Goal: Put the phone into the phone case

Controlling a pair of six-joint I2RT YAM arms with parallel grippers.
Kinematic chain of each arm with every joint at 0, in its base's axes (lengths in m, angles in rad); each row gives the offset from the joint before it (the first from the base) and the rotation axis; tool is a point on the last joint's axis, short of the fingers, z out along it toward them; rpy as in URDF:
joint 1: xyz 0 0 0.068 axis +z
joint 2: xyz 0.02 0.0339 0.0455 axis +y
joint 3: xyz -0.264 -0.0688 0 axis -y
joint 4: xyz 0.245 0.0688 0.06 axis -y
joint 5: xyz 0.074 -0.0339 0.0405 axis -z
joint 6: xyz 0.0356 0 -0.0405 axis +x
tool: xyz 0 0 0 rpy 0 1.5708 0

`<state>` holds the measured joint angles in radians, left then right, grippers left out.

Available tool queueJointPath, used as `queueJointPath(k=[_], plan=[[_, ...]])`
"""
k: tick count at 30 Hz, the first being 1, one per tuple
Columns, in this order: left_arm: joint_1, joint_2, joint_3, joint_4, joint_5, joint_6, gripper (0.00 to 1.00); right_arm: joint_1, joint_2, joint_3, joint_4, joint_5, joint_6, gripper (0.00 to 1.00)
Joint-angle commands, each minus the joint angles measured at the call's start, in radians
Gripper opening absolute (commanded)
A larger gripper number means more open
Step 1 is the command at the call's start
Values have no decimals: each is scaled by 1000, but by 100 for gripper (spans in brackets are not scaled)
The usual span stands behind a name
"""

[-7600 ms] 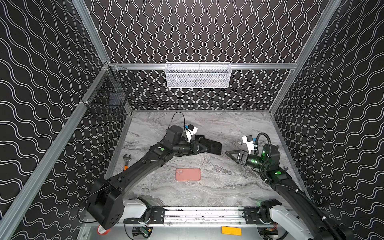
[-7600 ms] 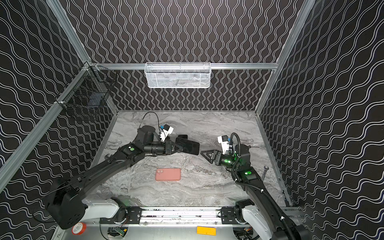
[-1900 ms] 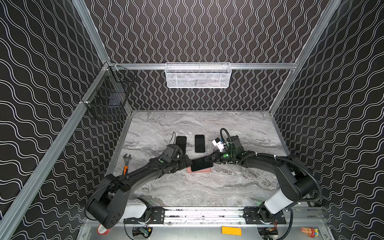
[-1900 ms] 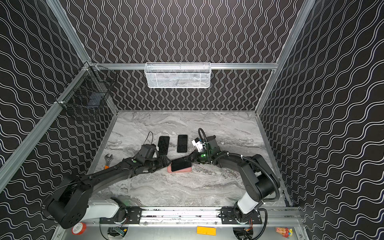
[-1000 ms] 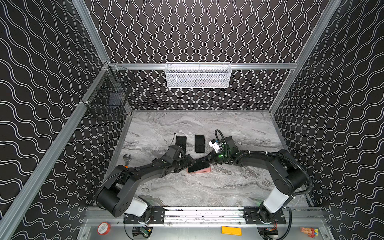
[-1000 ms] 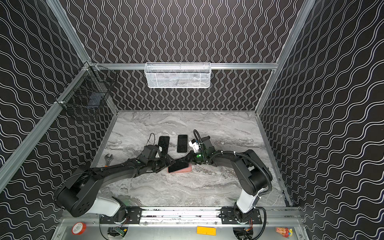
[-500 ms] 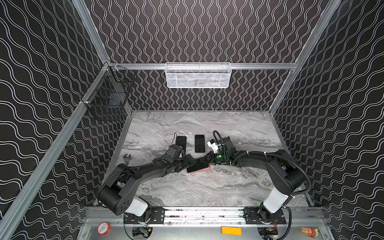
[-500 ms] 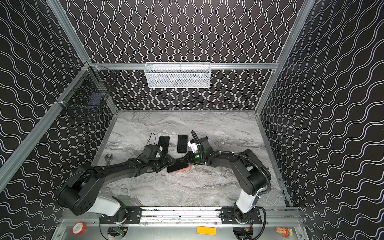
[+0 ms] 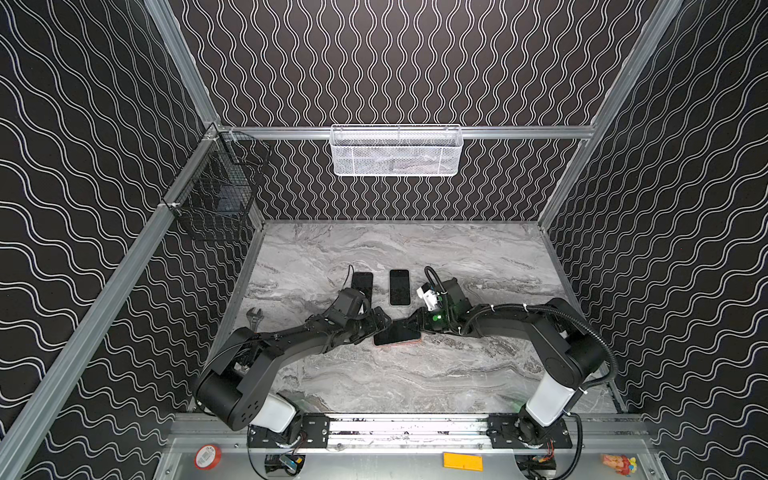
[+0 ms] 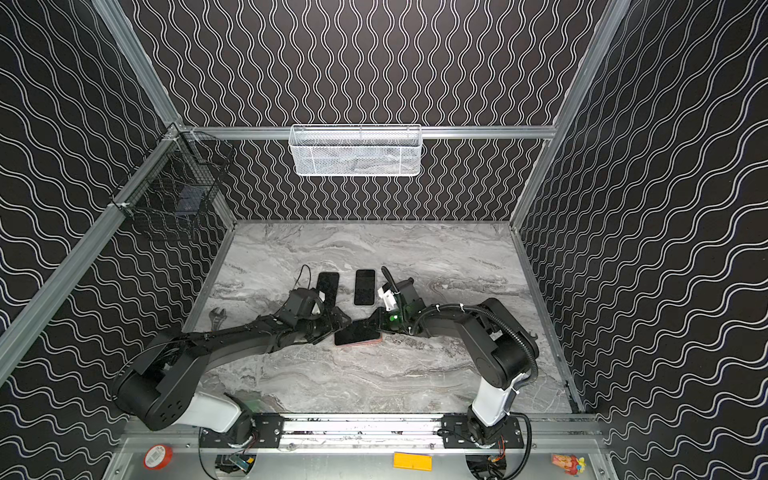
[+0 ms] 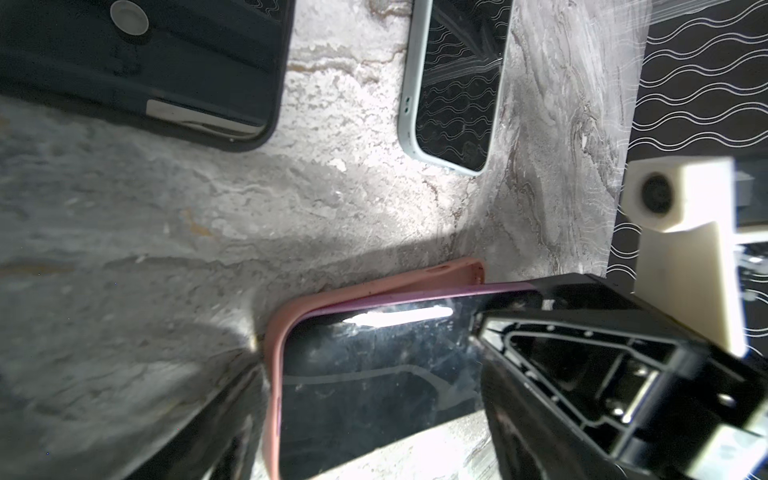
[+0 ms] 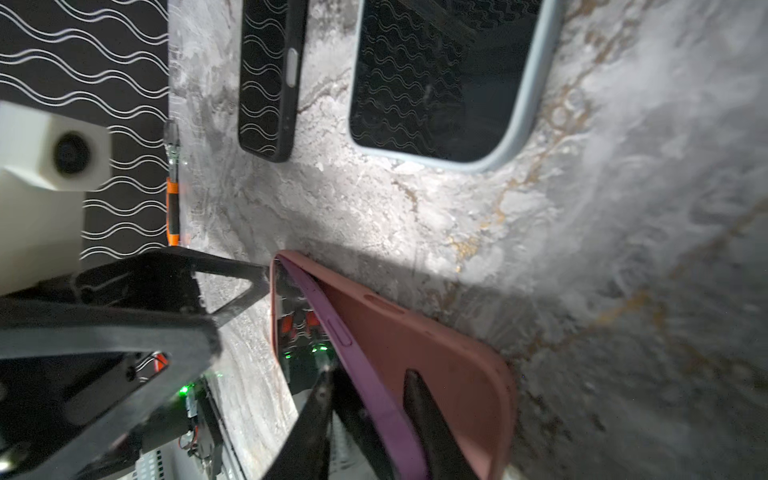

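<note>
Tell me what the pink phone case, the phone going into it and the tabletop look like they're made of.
Pink phone case: likely soft silicone or rubbery plastic, matte, no glare, moulded rounded edges.
Phone: glossy glass front mirroring light; purple edge, perhaps metal.
Tabletop: grey marble-look veining; stone or printed laminate, cannot tell.

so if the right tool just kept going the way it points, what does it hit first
The phone: the right tool straddles its near end. Beyond it, probably the left tool at the far end of the pink case.
</note>
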<state>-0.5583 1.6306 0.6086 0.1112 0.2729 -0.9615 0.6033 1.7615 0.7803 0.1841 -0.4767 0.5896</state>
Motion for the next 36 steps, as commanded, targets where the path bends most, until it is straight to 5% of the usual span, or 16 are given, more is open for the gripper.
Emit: queueJointPath(k=[1, 19, 36], plan=[[1, 9, 10, 35, 18, 5, 84, 5, 6, -6, -168, 172, -49, 35], [1, -10, -2, 36, 25, 10, 86, 48, -97, 41, -284, 344, -56, 69], [3, -42, -21, 40, 28, 16, 89, 110, -188, 86, -406, 557, -49, 77]])
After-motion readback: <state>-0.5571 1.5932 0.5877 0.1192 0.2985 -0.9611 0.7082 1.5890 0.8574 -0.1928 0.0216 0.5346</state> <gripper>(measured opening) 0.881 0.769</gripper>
